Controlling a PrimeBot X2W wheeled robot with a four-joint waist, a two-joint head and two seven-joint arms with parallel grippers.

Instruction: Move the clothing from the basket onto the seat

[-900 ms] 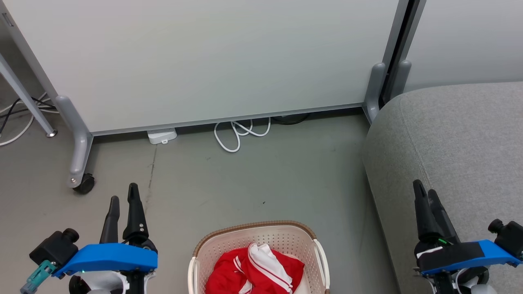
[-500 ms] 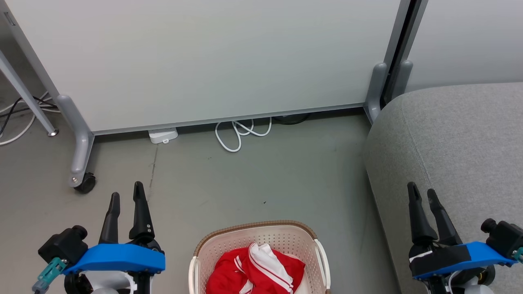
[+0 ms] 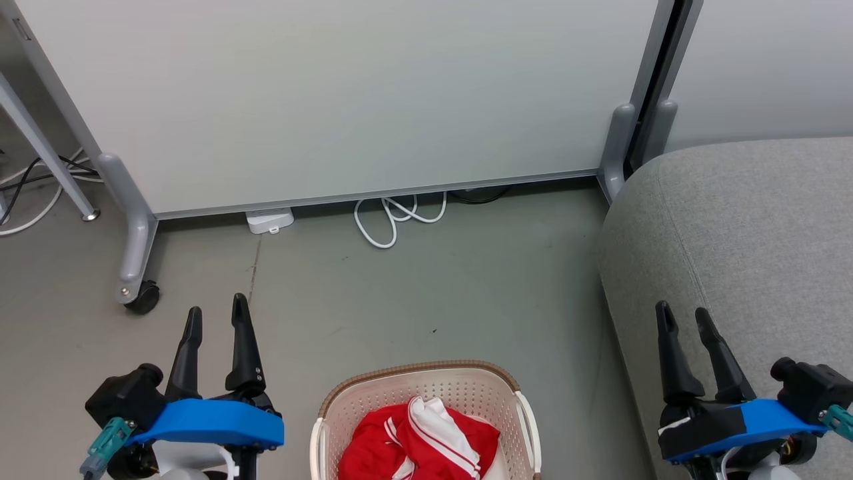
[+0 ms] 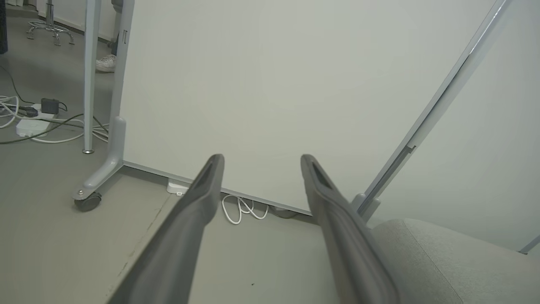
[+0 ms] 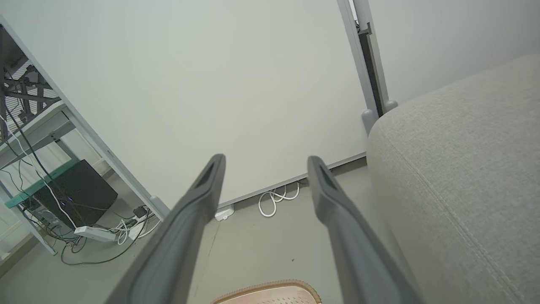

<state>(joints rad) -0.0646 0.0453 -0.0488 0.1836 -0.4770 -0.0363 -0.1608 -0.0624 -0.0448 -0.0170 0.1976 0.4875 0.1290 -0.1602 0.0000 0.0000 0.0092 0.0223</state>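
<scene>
A grey floor (image 3: 433, 287) is viewed from above. At the bottom centre stands a cream basket (image 3: 416, 368) with a brown rim, partly cut off by the lower edge. The red clothing (image 3: 420, 443), striped and panelled in white, is bundled inside it; none has been laid on the seat (image 3: 753, 227). The seat, a light grey cushion, lies to the right of the basket, with a strip of floor between them.

The left pincer (image 3: 217, 305) is held low to the left of the basket. The right pincer (image 3: 681, 309) is held low to the right, seen against the seat's near edge. Each is parted to a moderate gap, and nothing is gripped by either.

The pincers appear to be held to either side so that the way down to the clothing is left clear, with fingers parted for a grasp not yet begun. The basket seems to be placed near the seat so that only a short carry is needed.

Behind, a pale wall panel (image 3: 333, 100) is seen, with a white cable (image 3: 393, 220) coiled at its foot.
</scene>
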